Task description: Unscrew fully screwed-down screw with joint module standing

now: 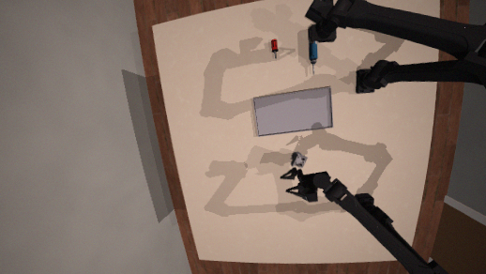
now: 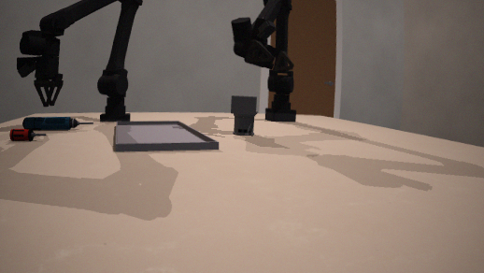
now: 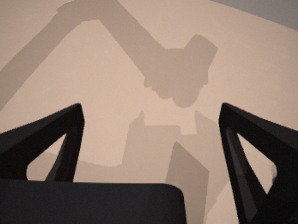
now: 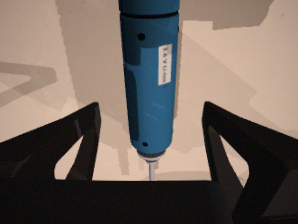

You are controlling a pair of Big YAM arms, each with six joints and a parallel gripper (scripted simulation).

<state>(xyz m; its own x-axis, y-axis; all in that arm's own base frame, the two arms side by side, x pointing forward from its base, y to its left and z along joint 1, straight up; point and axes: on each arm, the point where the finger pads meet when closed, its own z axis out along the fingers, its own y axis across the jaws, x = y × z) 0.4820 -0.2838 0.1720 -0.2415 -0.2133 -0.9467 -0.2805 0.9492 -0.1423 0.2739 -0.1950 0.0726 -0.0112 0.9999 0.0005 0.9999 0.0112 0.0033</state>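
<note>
Joint module [image 1: 298, 159] [image 2: 244, 114] first, since we're all watching that: it's standing upright on the table [image 1: 225, 239] [image 2: 243, 210], and nobody's gripping it.

Going big to small, we're looking at two arms that aren't holding anything. In the top view, the left gripper [image 1: 284, 183] [image 2: 271, 61] [image 3: 151, 112] is hovering around 7 o'clock from the module, fingers spread wide. The right gripper [image 1: 322, 34] [image 2: 49, 106] [image 4: 151, 110] is hanging over the electric screwdriver, its fingers also apart, one on either side of the barrel in the wrist view but not pinching it.

The shallow tray [image 1: 293, 113] [image 2: 163, 147] is sitting between the two work areas, with the module lying at about 6 o'clock from it. The electric screwdriver [image 1: 313, 51] [image 2: 49, 123] [image 4: 152, 85] is lying between 12 and 1 o'clock from the tray, tip pointing back towards it. The small red screwdriver [image 1: 274, 45] [image 2: 21, 135] is resting between 11 and 12; we're guessing it's not needed.

Progress-wise, we're reckoning it's early: no tool is touching the module. Gripping the driver, steadying the module, loosening the right screw and moving clear are all looking left to do. The screws and bracket are showing too small for us to judge.
</note>
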